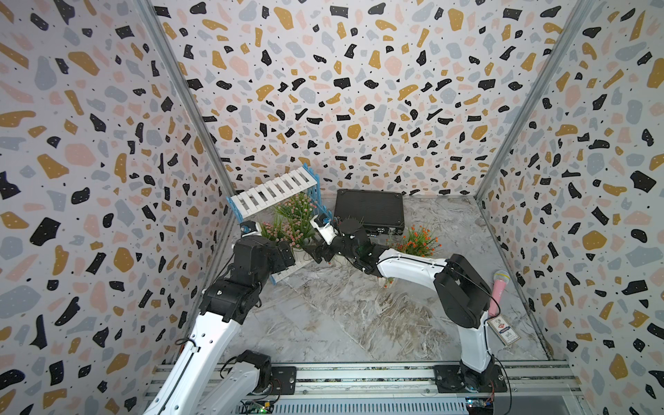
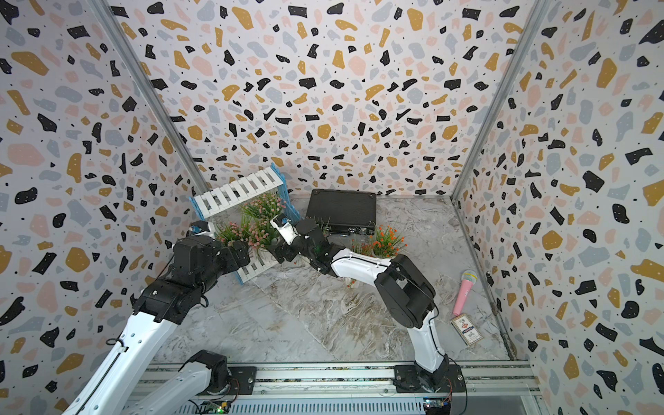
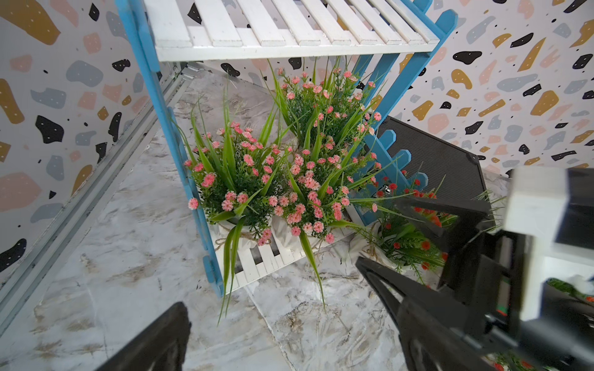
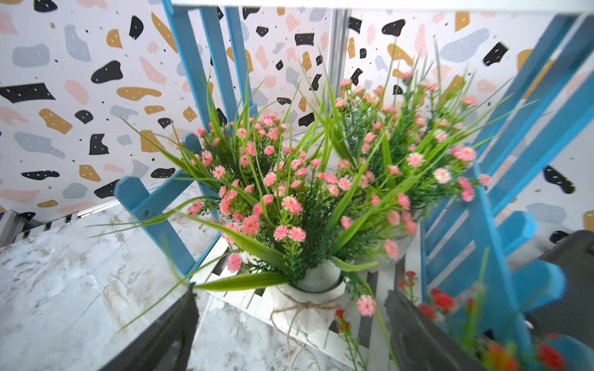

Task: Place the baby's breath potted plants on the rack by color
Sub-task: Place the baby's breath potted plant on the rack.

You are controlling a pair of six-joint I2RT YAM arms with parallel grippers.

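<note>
Marble bench (image 1: pixel 359 316): rack (image 1: pixel 275 190) stood at far-left corner, pink plants (image 3: pixel 257 180) on lower shelf. Orange-red plant (image 3: pixel 406 242) sat beside my right end effector (image 4: pixel 291 294), wide open, empty; left end effector (image 3: pixel 289 311) also open, farther.

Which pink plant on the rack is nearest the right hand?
The front pink plant at the rack's right end, facing the open right hand; one neighbour stands left, one behind.

Three pink baby's breath potted plants (image 3: pixel 308 192) stand upright in white pots, clustered on the lower shelf of the rack (image 3: pixel 289 41), white-slatted with blue picket sides. One orange-red plant (image 3: pixel 411 237) sits just outside its side panel, a second orange-red plant (image 1: pixel 418 240) farther off.
</note>
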